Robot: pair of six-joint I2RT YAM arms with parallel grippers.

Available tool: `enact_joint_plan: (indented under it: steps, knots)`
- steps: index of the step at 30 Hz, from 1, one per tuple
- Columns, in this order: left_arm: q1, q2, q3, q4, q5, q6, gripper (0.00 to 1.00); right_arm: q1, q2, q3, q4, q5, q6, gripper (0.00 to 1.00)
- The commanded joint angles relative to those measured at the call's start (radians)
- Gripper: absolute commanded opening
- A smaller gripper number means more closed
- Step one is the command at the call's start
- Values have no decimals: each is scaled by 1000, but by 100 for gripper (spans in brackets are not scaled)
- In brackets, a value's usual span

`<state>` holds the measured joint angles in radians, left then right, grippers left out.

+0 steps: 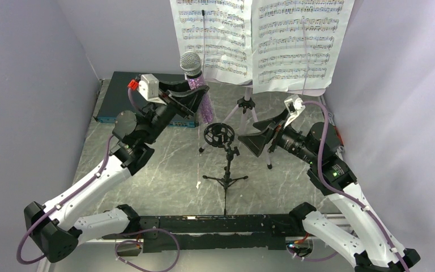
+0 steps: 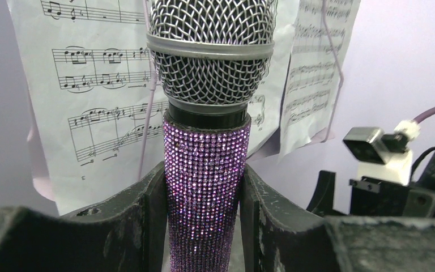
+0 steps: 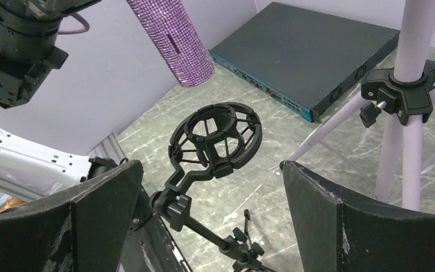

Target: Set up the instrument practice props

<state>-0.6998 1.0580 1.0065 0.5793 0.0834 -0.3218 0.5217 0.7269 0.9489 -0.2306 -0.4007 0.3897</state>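
My left gripper point(image 1: 195, 97) is shut on the glittery purple microphone point(image 1: 195, 85), held upright, silver mesh head up, above and left of the black mic stand point(image 1: 225, 161). The left wrist view shows both fingers pressed on the microphone's purple body point(image 2: 204, 187). The stand's round shock-mount ring point(image 1: 219, 135) is empty; it shows in the right wrist view point(image 3: 215, 139) below the microphone's lower end point(image 3: 173, 42). My right gripper point(image 1: 260, 139) is open, just right of the ring, with the stand's pole ahead of its fingers. The lilac music stand point(image 1: 248, 107) holds two sheet-music pages point(image 1: 260, 39) at the back.
A flat dark box with a blue front edge point(image 1: 130, 99) lies at back left, behind my left arm; it also shows in the right wrist view point(image 3: 311, 54). The music stand's tripod legs point(image 3: 408, 141) stand close behind my right gripper. Walls enclose left, right and back.
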Motion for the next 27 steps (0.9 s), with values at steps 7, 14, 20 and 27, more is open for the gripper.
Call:
enact_joint_plan:
  steps: [7, 14, 20, 27]
  knots:
    - [-4, 33, 159, -120, -82, -217, 3, 0, 8, 18, 26, 2, -18, 100]
    - [-7, 84, 164, -100, -56, -240, 3, 1, -3, 15, 16, 17, -22, 100]
    - [-22, 102, 150, -61, -45, -225, 3, 0, -2, 18, 9, 14, -27, 100]
    - [-38, 104, 142, -56, -37, -218, 3, 1, 0, 20, 1, 16, -31, 100]
